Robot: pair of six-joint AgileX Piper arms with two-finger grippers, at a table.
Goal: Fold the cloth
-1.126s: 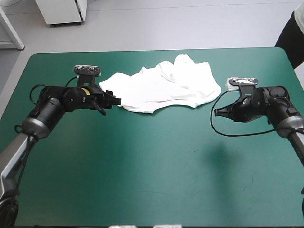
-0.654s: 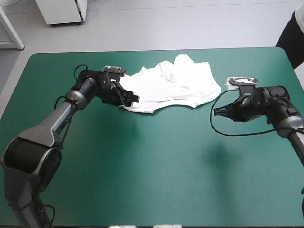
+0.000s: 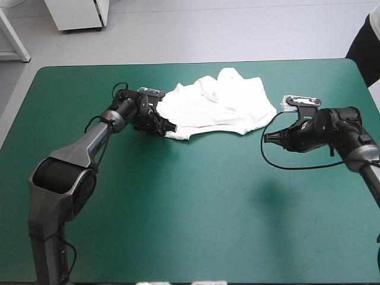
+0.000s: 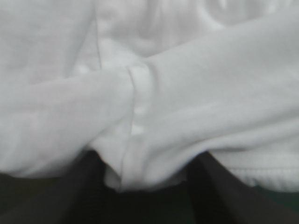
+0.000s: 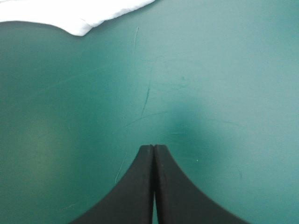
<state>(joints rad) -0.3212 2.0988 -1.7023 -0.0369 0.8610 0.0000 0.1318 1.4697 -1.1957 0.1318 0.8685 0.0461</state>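
The white T-shirt (image 3: 219, 104) lies crumpled in a loose heap on the far middle of the teal-green cover. My left gripper (image 3: 169, 126) is at the heap's near-left edge. In the left wrist view the cloth (image 4: 196, 88) fills nearly everything. A hemmed fold of it hangs between the two black fingers (image 4: 210, 196), which stand apart, so the left gripper (image 4: 147, 186) is open around it. My right gripper (image 3: 266, 138) hovers over bare cover just off the shirt's near-right corner. Its fingers meet in a pointed arch (image 5: 154, 148), and only a corner of the shirt (image 5: 93, 11) lies ahead of it.
The teal-green cover (image 3: 190, 208) runs bare from the shirt to the table's near edge and out to both sides. The table's far edge (image 3: 190, 63) lies close behind the heap.
The left arm has stretched forward and to the right, bringing its gripper from the table's left part to the shirt's near-left edge. The right gripper has barely shifted.
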